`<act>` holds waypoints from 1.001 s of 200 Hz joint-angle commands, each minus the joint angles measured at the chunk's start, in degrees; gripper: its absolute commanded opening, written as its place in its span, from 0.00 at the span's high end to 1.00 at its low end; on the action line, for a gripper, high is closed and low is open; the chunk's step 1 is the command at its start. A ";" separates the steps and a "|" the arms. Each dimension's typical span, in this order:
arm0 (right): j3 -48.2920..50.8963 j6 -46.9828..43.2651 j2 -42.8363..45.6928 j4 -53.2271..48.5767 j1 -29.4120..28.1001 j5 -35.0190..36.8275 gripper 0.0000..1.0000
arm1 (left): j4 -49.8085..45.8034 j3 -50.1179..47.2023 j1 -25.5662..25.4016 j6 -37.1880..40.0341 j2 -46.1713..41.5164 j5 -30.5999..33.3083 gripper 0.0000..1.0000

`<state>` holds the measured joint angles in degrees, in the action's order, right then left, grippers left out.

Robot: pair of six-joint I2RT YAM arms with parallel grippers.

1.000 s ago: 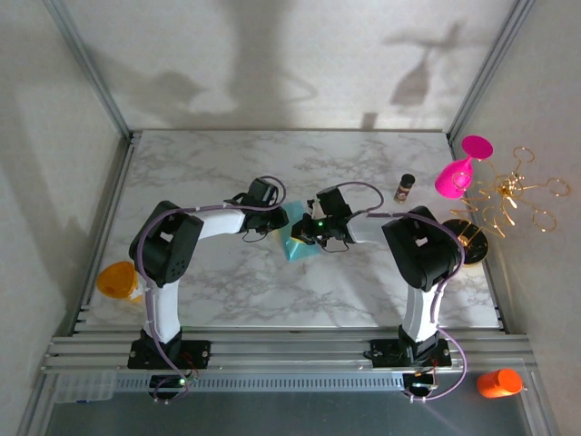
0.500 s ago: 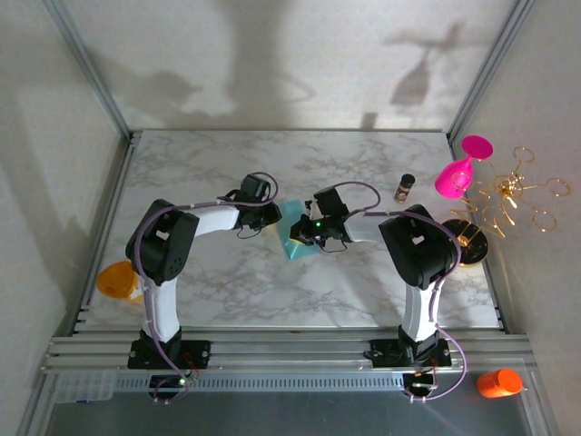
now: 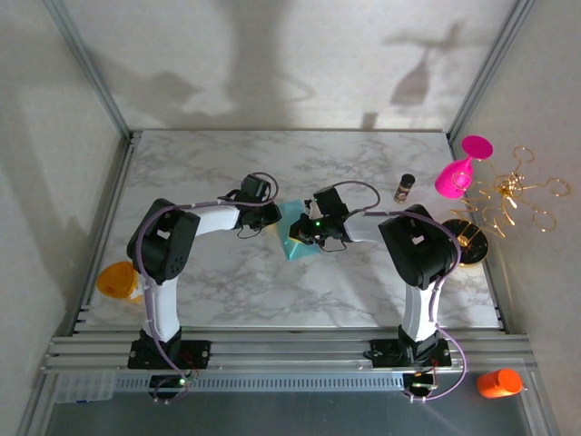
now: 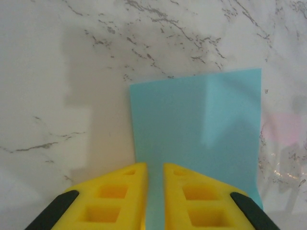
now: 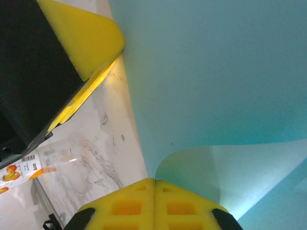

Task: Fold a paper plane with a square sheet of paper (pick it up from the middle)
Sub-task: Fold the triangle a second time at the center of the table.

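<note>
- At the far left edge of the marble table, seen from above, an orange round object sits just inside the rim.
- Next to it, the left arm reaches up and rightward toward the middle of the table.
- Its left gripper ends at the upper left edge of the square sheet of paper. In the left wrist view the two yellow fingers stand a thin slit apart, slightly released. They are over the sheet's near edge, with teal showing through the slit.
- The teal-blue sheet lies at the centre of the table, between the two grippers. In the left wrist view a paler band runs across its right part.
- Just right of it, the right gripper sits over the sheet's lower right part. In the right wrist view its yellow fingers are clenched tight together, their tips right at a paler flap of paper that curls upward. I cannot tell whether any paper is caught between them.
- Farther right, the right arm bends back toward its base.
- A small dark jar stands near the table's back right.
- A pink goblet tilts at the right edge.
- A gold wire stand sits beside the goblet.
- An orange object lies at the bottom right, off the table.
</note>
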<state>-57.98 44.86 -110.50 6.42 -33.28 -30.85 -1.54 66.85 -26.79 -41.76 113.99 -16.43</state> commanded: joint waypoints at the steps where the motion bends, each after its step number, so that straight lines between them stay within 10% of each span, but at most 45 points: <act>1: -1.22 1.04 -0.79 -0.09 -0.40 2.03 1.00 | -2.10 0.47 0.06 0.69 1.83 0.74 0.83; 200: -2.53 1.68 -2.72 0.97 -1.11 1.53 1.00 | -2.00 0.38 -0.12 0.50 2.61 0.24 0.83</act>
<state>-59.22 46.28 -112.31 7.57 -33.91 -29.80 -1.54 66.98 -26.79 -41.76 114.17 -16.45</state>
